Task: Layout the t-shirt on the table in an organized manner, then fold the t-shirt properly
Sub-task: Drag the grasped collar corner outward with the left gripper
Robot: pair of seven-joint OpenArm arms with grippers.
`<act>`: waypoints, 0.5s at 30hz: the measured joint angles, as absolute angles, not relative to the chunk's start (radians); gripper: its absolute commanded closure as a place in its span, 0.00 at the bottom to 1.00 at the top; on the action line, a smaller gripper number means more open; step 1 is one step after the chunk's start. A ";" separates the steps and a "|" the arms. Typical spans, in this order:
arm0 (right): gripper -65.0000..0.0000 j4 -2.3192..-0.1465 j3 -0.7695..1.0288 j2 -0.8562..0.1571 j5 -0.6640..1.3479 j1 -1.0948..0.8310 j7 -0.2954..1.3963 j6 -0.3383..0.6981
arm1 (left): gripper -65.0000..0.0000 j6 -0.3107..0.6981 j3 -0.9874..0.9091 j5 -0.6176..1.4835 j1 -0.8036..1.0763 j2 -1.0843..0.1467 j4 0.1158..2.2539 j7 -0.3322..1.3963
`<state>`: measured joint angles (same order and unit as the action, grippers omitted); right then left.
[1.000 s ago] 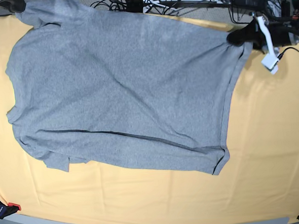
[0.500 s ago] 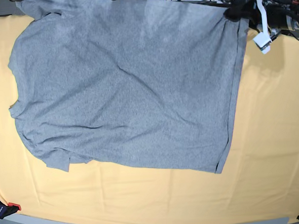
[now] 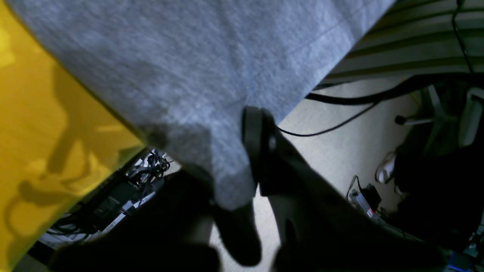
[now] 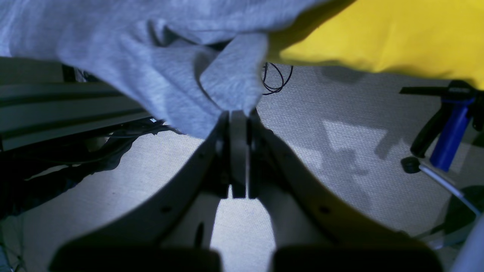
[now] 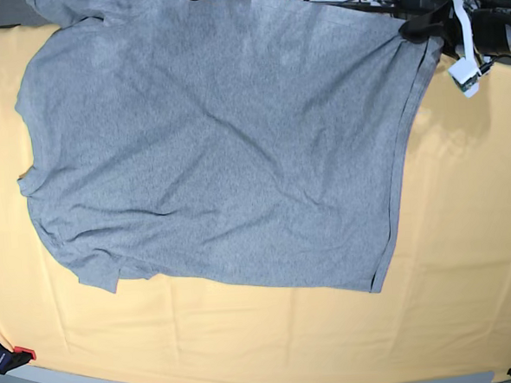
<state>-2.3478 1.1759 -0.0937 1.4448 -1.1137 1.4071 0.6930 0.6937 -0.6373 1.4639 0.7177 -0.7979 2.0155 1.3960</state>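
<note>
The large heather-grey cotton t-shirt (image 5: 210, 151) lies spread on the pale yellow-orange cloth-covered table (image 5: 468, 257), its far corners pinched. The base view shows the left gripper (image 5: 421, 28) at the hem corner; the right gripper (image 4: 238, 113) shows only in its wrist view, clamped tight on bunched fabric above it. The left wrist view shows black fingers (image 3: 261, 158) closed on the shirt's edge.

The heather-grey t-shirt (image 5: 218, 142) lies spread across the table (image 5: 468, 257), plain side up with no lettering showing, its hem toward the right of the base view. Its far edge overhangs the table's back rim. The table's pale yellow-orange cloth is slightly wrinkled and extends well beyond the shirt.
</note>
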 measured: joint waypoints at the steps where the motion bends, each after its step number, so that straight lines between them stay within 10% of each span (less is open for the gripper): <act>1: 1.00 -2.347 1.176 -0.094 1.445 -1.115 1.407 0.693 | 1.00 0.694 -0.637 1.464 0.724 -0.798 2.016 1.396; 15: 1.00 -2.348 1.176 -0.130 1.406 -1.149 1.407 0.693 | 1.00 0.694 -0.637 1.467 0.798 -0.801 2.016 1.396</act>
